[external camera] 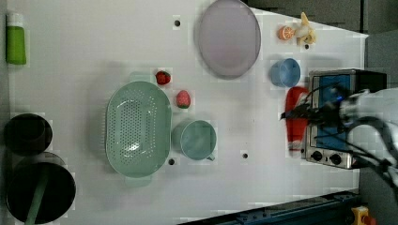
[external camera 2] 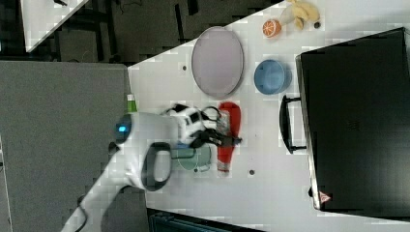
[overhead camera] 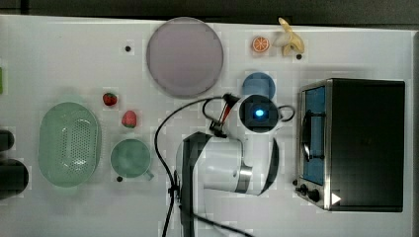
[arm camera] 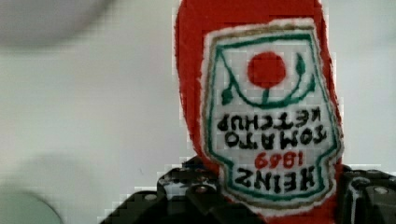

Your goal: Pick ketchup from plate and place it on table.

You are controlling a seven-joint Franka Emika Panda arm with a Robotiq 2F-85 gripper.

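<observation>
Red fabric ketchup (arm camera: 261,93), white stitched label, sits between the two black fingers (arm camera: 196,191) of the claw (arm camera: 280,193). We rate the claw as clamped on the bottle's middle, one finger each side. The bottle hangs clear of the bench.

Location: in the top view the ketchup is held well out from the door side of the toaster oven (external camera: 338,117), nearer the mid-bench than the bench's edge at the top view's right. It is well apart from the plate (overhead camera: 184,57).

Plate: lilac-grey, bare, at the bench's edge along the top view's top, approx. mid-length.

Other items, per top view:
- Blue dish (overhead camera: 258,84): btwn plate and oven, near the ketchup.
- Orange half (overhead camera: 260,44) and banana (overhead camera: 290,39): side by side at the same edge as the plate, toward the top view's right.
- Two strawberries (overhead camera: 109,98), (overhead camera: 129,119): mid-bench, apart from each other.
- Green basket (overhead camera: 69,144): toward the edge at the top view's left.
- Green cup (overhead camera: 130,158): just beside the basket.
</observation>
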